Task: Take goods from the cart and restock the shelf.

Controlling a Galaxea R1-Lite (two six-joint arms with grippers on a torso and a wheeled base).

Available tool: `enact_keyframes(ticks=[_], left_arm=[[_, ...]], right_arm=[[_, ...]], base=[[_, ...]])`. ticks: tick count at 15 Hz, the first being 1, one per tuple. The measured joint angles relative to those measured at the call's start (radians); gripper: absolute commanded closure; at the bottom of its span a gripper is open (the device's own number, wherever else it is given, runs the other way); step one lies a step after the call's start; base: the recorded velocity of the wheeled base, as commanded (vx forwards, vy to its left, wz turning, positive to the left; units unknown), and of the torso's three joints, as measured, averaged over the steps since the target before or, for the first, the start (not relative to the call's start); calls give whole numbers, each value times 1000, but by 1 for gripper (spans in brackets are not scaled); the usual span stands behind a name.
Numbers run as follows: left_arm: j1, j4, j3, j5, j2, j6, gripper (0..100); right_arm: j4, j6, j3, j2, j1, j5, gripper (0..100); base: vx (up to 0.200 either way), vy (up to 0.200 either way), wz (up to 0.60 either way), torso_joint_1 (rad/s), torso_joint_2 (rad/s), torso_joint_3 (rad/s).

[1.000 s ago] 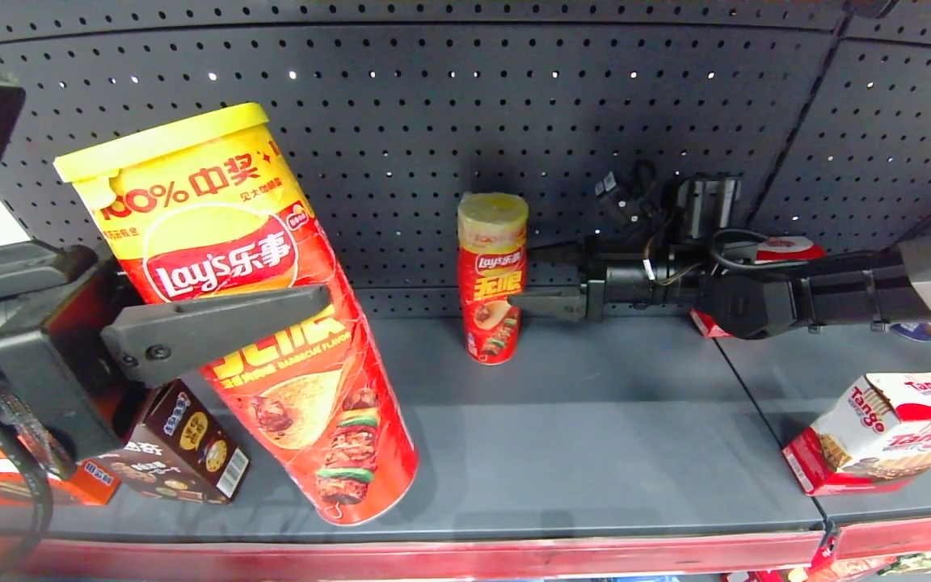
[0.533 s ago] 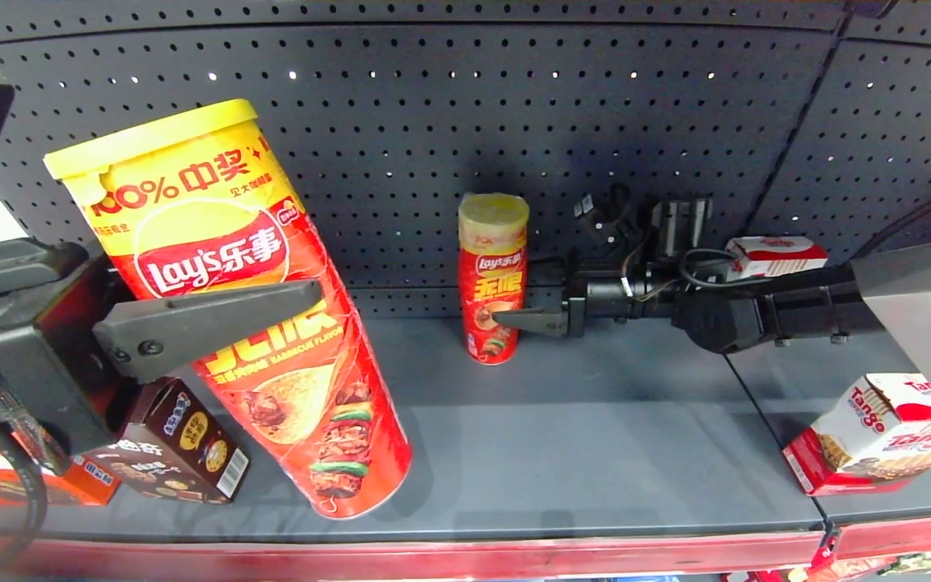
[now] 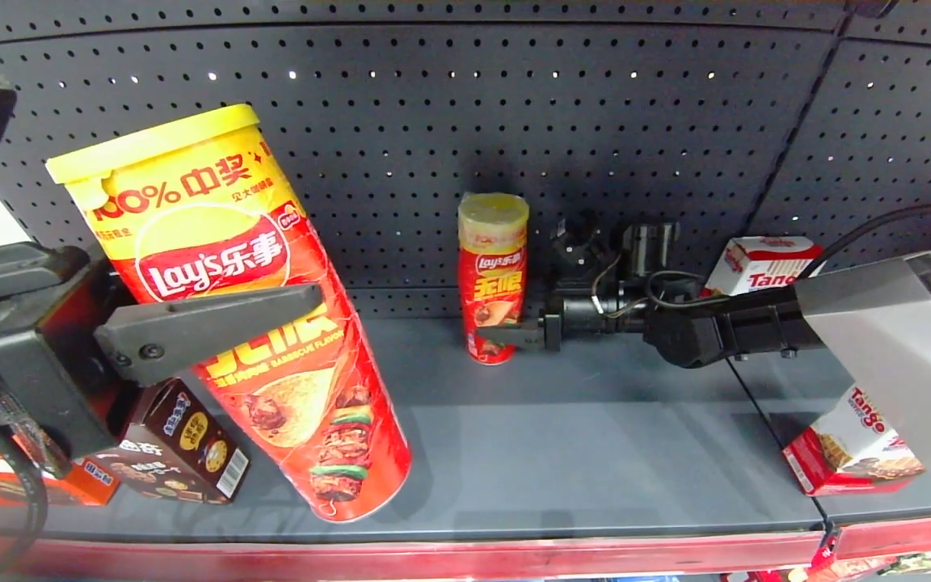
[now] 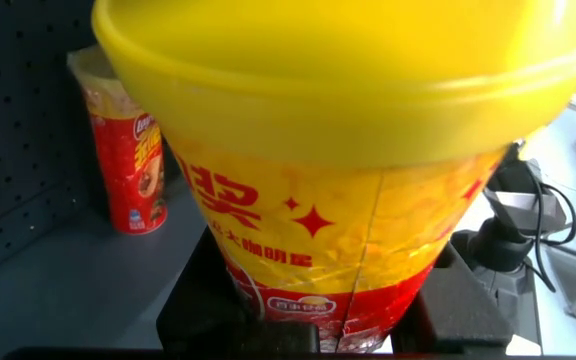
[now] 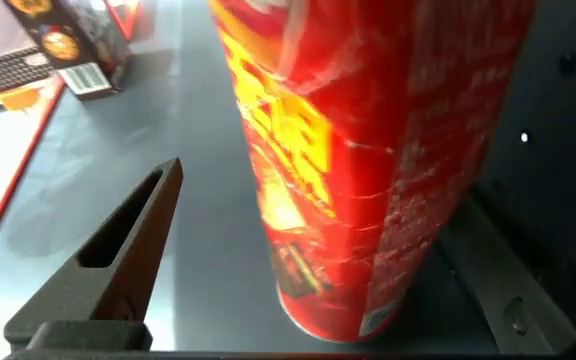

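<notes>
Left end effector (image 3: 304, 309): closed on the tilted large chip can (image 3: 215, 242). Right end effector (image 3: 491, 330): open, fingers straddling the upright small chip can (image 3: 492, 259) on the shelf (image 3: 579, 436).

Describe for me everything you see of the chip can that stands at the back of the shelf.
The chip can is a tall red tube with a yellow band and a pale yellow lid, picturing chips and a skewer. It stands upright on the grey shelf, close to the pegboard wall. The open right hand straddles its lower part; the near finger is clear of it, the far one's contact I cannot tell.
</notes>
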Motion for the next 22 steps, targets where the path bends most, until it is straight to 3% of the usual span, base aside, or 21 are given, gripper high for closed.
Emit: enact_keyframes(ticks=[3,4,14,18,22], left_arm=[[0,1,14,1,0,0,100],[0,0,21,1,0,0,100],[13,0,40,1,-11,-1,100],[15,2,42,0,-30,-3,100],[15,2,45,0,-41,-3,100]], right_arm=[[-1,1,-42,35,11,-10,0],[-6,1,-51,46,12,-13,100],[-18,7,-3,2,36,-66,100],[-80,7,180,-138,53,-90,100],[-220,8,487,-301,84,-122,100]], base=[[0,0,0,0,0,0],[0,0,0,0,0,0],[0,0,0,0,0,0],[0,0,0,0,0,0],[0,0,0,0,0,0]])
